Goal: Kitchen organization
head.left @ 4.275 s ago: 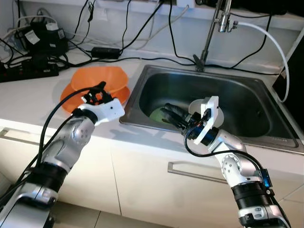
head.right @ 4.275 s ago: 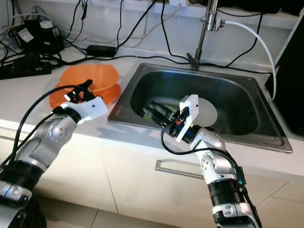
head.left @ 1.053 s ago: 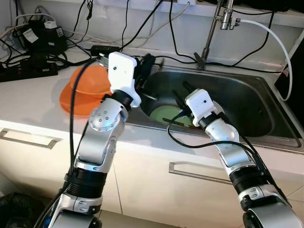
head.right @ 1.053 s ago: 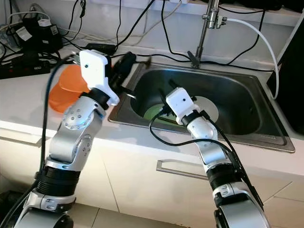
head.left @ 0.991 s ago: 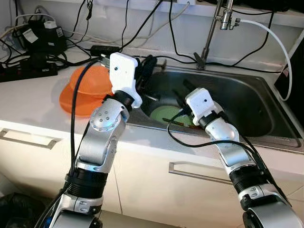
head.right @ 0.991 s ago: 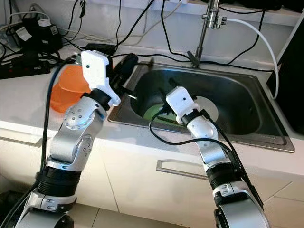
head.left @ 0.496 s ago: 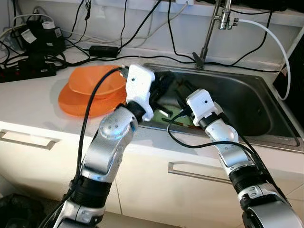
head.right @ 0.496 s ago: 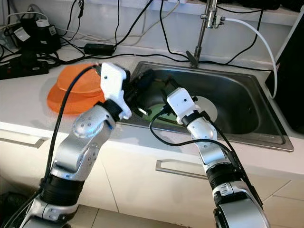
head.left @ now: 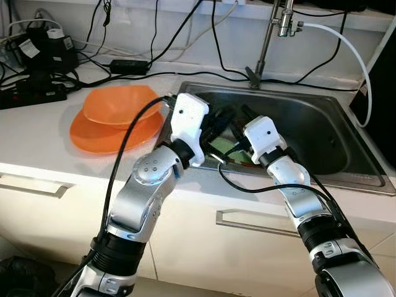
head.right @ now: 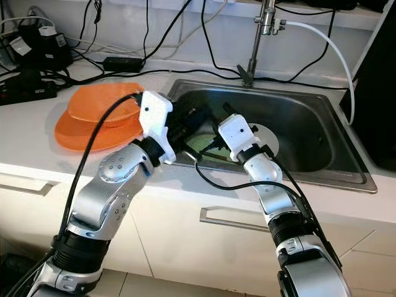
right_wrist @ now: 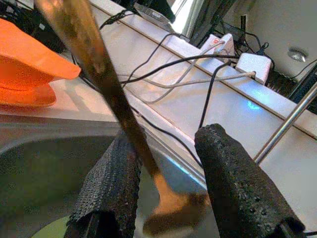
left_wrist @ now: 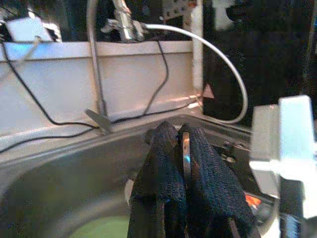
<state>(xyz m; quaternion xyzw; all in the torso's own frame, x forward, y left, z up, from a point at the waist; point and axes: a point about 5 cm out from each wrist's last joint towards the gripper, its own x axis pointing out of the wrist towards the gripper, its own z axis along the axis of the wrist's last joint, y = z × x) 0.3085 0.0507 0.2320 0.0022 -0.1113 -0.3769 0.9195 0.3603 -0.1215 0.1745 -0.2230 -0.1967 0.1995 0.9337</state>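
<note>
White countertop [head.left: 37, 133] runs along a white wall [head.left: 185, 28], with a steel sink [head.left: 365, 176] set into it. A tap [head.left: 272, 37] stands behind the sink, white hose [head.left: 352, 46] attached. Black cables [head.left: 124, 65] and a power strip [head.left: 31, 96] lie along the back. White cabinet fronts below carry bar handles [head.left: 253, 224]. Tiled floor [head.right: 154, 281] beneath.

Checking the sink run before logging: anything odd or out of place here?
A tangle of cables and a power strip lies on the counter right beside the sink, an odd place for electrics. The orange dishes sit stacked neatly.
</note>
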